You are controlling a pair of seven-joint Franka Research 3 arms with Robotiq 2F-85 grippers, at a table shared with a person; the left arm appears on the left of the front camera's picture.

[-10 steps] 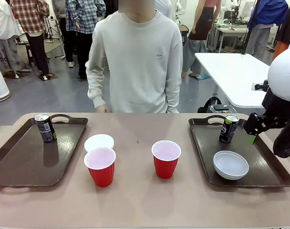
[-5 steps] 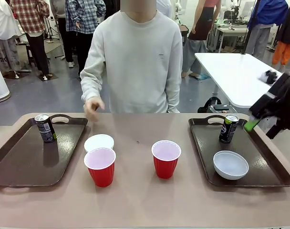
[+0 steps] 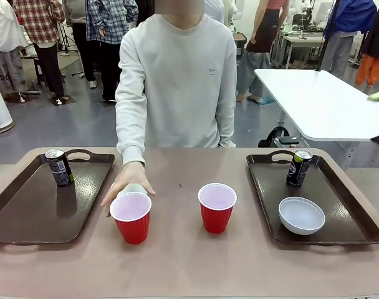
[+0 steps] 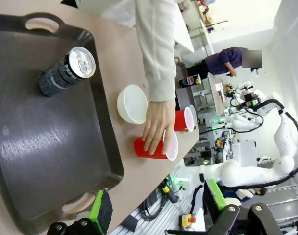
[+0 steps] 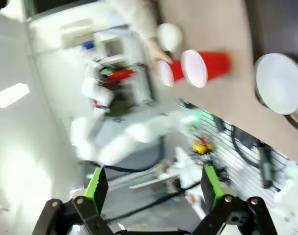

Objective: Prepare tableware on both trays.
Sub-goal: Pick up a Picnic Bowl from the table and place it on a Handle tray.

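Observation:
Each brown tray carries a black can: the left tray (image 3: 27, 215) has a can (image 3: 59, 167) at its far end, and the right tray (image 3: 358, 227) has a can (image 3: 298, 167) and a white bowl (image 3: 302, 215). Two red cups (image 3: 131, 219) (image 3: 217, 208) stand on the table between the trays. The person's hand (image 3: 128, 182) reaches down to the left cup, just in front of the second bowl (image 4: 132, 104). My left gripper (image 4: 156, 208) hangs open off to the left of the left tray. My right gripper (image 5: 154, 188) is open too, high at the right, in a blurred view.
A white table (image 3: 314, 99) stands behind at the right, and people stand farther back. The person stands at the table's far edge in the middle. Bare tabletop (image 3: 189, 268) lies in front of the cups.
My right arm has lifted away from the right tray's can and drawn off to the upper right. The person's hand has come down to the left cup.

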